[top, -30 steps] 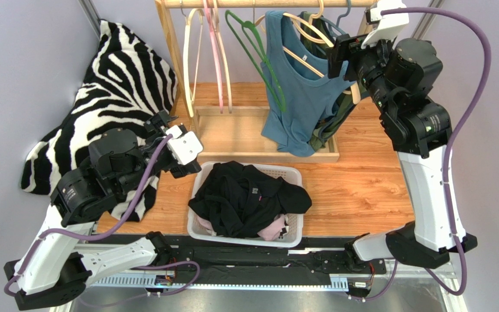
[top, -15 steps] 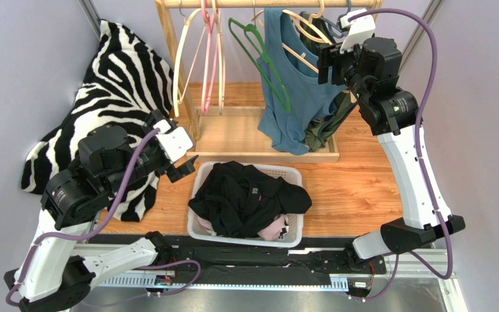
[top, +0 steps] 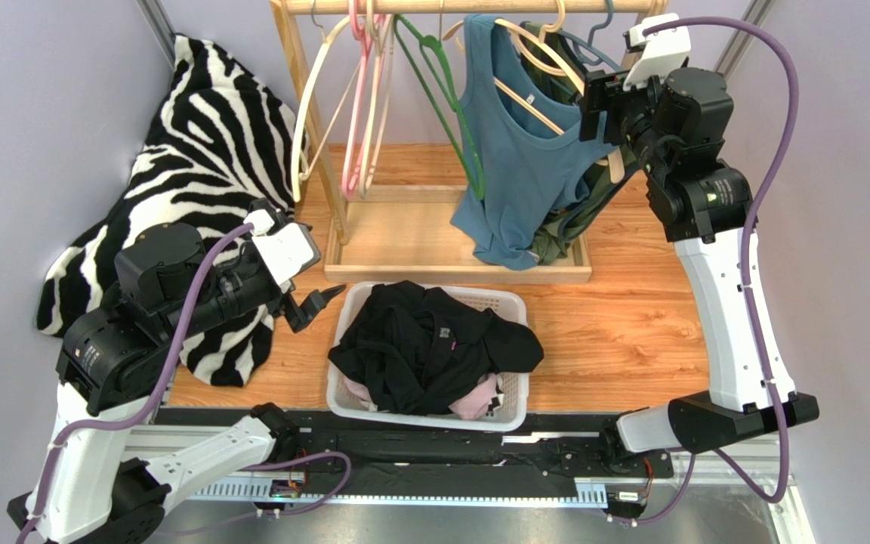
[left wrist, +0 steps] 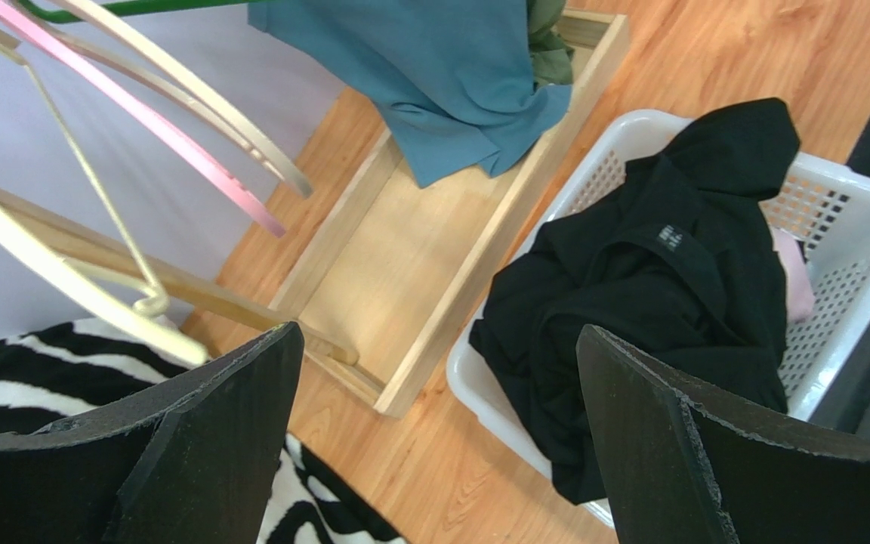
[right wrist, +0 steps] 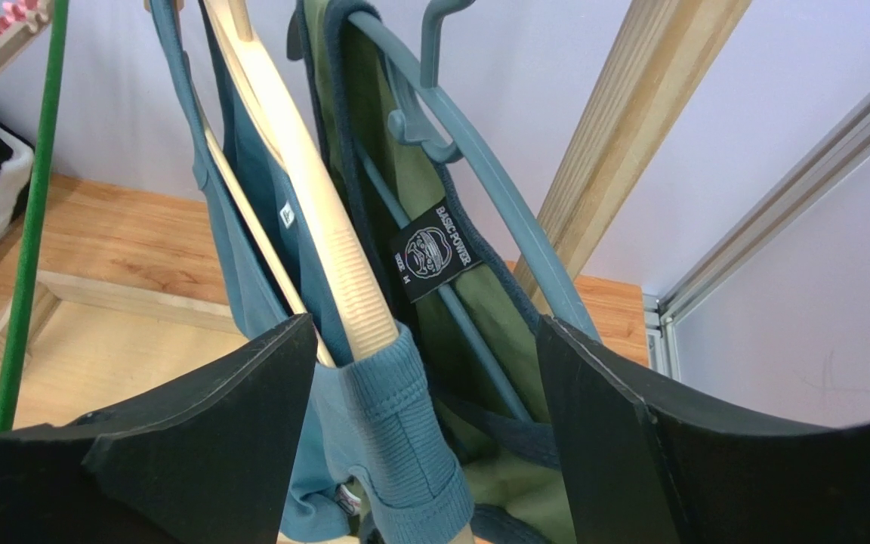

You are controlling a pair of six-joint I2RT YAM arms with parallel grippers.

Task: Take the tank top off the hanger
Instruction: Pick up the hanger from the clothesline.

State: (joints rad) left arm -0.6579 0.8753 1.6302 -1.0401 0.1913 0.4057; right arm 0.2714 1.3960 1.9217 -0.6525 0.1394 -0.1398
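Up in the top middle of the overhead view, the blue tank top (top: 519,170) hung on a wooden hanger (right wrist: 303,215) from the rail (top: 462,6), with one ribbed strap bunched over the hanger's end. Your right gripper (right wrist: 426,340) sat at that end with its jaws apart, strap and wood between them, pinching nothing. You would likely have done best to close on the strap alone, keeping the wood and the olive garment (right wrist: 462,306) behind it out of the pinch, then draw it off the tip. Your left gripper (left wrist: 437,332), at lower left near the basket (top: 513,300), gaped wide and held nothing.
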